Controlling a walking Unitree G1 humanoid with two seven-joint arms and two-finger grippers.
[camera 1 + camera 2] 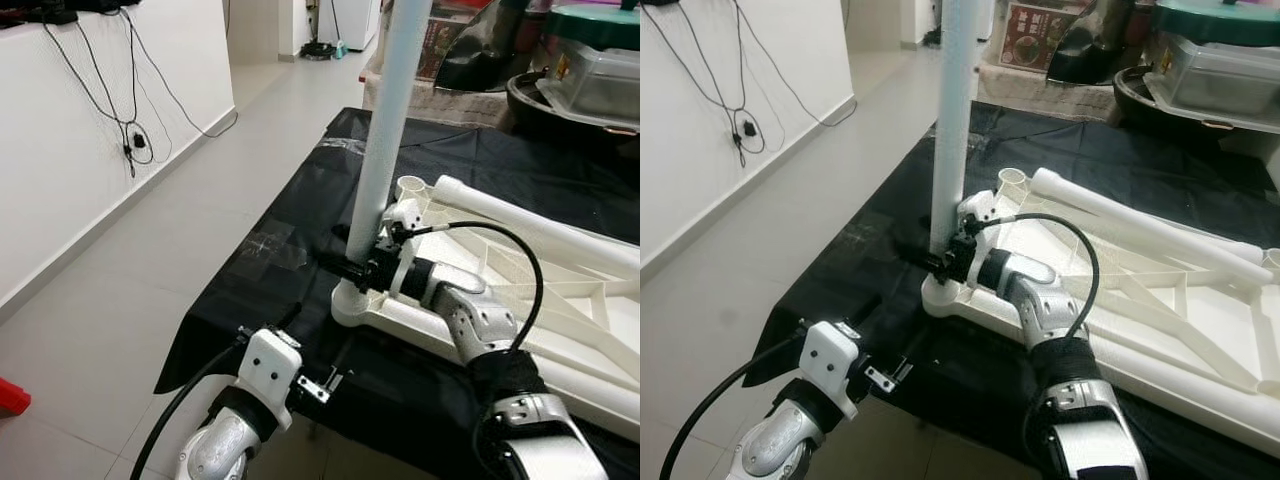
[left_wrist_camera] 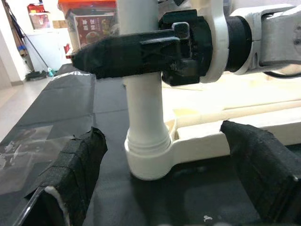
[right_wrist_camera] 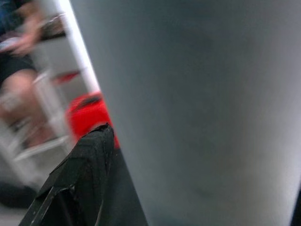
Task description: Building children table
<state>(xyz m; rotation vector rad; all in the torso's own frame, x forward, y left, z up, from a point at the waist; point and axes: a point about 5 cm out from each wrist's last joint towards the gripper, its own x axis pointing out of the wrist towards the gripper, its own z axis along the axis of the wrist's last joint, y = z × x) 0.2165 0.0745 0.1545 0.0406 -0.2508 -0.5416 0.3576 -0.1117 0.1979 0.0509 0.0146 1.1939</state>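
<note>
Left eye view: your right gripper is clamped on the upright white leg, seated in the corner socket of the white table frame on the black sheet

Left wrist view: your left gripper sits low before the socket, fingers apart

Right wrist view: leg up close

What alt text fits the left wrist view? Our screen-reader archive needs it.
The right pincer clamps an upright white leg seated in the corner socket of a white frame on black cloth. The left pincer's open fingers frame the socket.
</note>
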